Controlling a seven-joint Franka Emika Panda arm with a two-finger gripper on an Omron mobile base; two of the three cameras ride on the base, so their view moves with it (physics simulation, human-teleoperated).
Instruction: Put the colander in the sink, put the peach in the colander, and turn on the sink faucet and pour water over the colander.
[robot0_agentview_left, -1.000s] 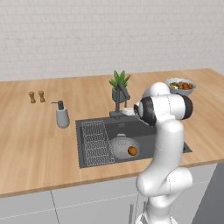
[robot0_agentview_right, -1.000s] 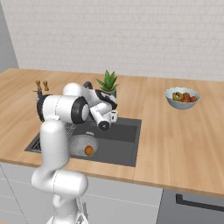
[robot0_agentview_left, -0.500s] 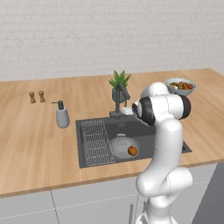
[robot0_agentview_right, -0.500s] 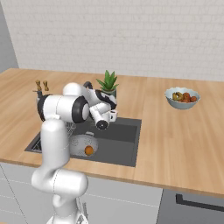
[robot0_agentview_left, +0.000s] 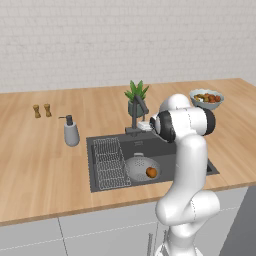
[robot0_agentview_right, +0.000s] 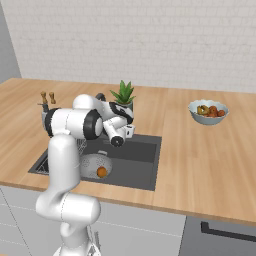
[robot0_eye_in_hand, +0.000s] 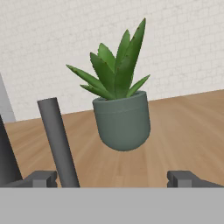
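The light-grey colander (robot0_agentview_left: 141, 166) lies in the dark sink (robot0_agentview_left: 125, 148), right of the wire rack (robot0_agentview_left: 110, 162). The orange peach (robot0_agentview_left: 151, 172) rests inside it. From the right, the colander (robot0_agentview_right: 95, 166) and the peach (robot0_agentview_right: 101, 172) show in the sink (robot0_agentview_right: 141, 161) below the arm. My gripper (robot0_agentview_left: 145, 125) hovers over the sink's back edge, close to the dark faucet (robot0_agentview_left: 137, 113), and stands open with nothing held. In the hand view a slanted bar of the faucet (robot0_eye_in_hand: 57, 140) rises just inside the left fingertip (robot0_eye_in_hand: 42, 178), and the gripper (robot0_eye_in_hand: 113, 179) faces the potted plant.
A potted plant (robot0_agentview_left: 136, 98) stands right behind the faucet. A grey soap dispenser (robot0_agentview_left: 71, 133) and two small shakers (robot0_agentview_left: 42, 110) sit on the counter left of the sink. A pale bowl of fruit (robot0_agentview_left: 206, 98) stands at the back right.
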